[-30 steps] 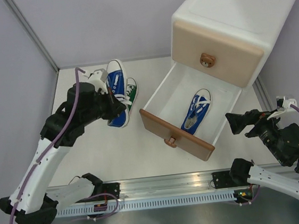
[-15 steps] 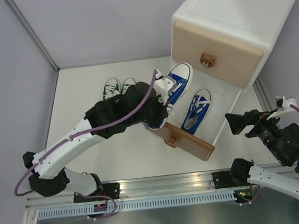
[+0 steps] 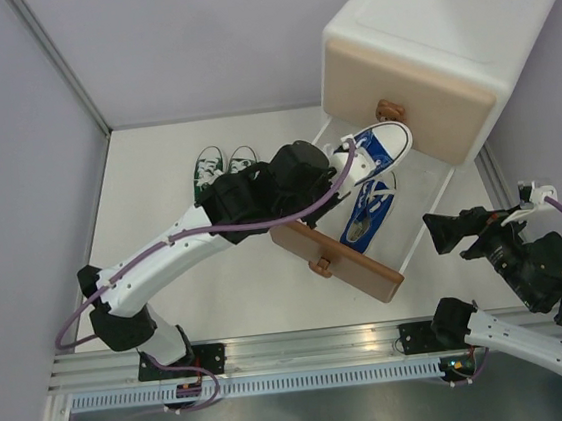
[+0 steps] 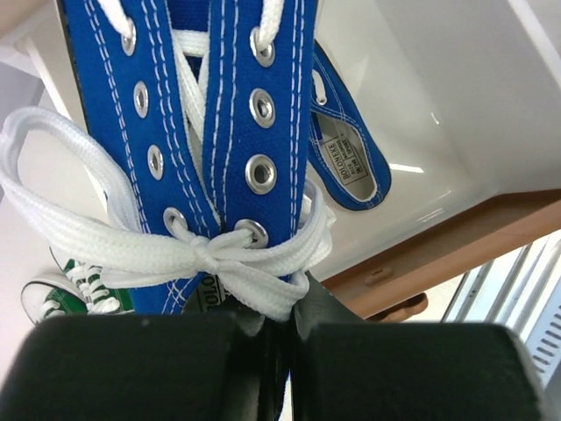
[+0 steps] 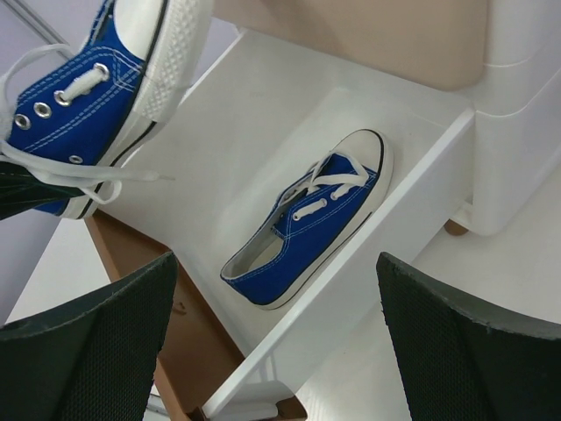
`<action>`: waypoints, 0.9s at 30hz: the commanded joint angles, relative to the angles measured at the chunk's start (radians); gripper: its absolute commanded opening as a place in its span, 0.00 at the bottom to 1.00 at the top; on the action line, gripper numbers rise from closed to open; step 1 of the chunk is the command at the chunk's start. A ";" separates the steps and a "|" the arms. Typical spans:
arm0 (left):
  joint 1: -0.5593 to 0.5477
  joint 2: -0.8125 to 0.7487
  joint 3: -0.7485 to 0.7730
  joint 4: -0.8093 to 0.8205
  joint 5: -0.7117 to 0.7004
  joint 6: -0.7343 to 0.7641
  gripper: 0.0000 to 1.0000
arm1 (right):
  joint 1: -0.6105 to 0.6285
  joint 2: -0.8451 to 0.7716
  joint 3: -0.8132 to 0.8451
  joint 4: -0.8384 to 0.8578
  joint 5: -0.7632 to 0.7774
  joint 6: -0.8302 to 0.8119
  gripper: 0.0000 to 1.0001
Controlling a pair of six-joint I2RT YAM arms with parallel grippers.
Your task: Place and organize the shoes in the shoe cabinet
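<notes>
Swinging further toward 2 o'clock than half a second ago, the left end effector (image 4: pixel 273 351) has carried the held blue shoe (image 3: pixel 380 145) from the drawer's front edge to a spot over the open lower drawer (image 3: pixel 339 261) of the shoe cabinet (image 3: pixel 442 23). It is clamped on the heel end, just behind the bow. The shoe's toe sits close under the bear knob (image 3: pixel 388 112). Its mate (image 3: pixel 367 212) lies in the drawer, toe toward 1 o'clock. The green pair (image 3: pixel 218 165) waits on the bench (image 3: pixel 136 212) at 9 o'clock of the drawer.

To place it well, I would draw back from the knob and turn the toe to match the mate. Lower it onto the bare floor at 10 o'clock of the mate, and let go only once the sole rests flat. Loose laces could snag the drawer wall. The right end effector (image 3: pixel 442 229) idles at 4 o'clock, fingers spread wide
</notes>
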 commanded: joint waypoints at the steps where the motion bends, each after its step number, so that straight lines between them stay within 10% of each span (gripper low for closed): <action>1: -0.001 0.012 0.031 0.080 -0.007 0.140 0.02 | -0.001 -0.018 0.036 0.016 -0.017 -0.030 0.98; 27: 0.088 0.182 -0.036 0.067 -0.095 0.054 0.02 | -0.001 0.108 0.021 0.316 -0.133 -0.274 0.98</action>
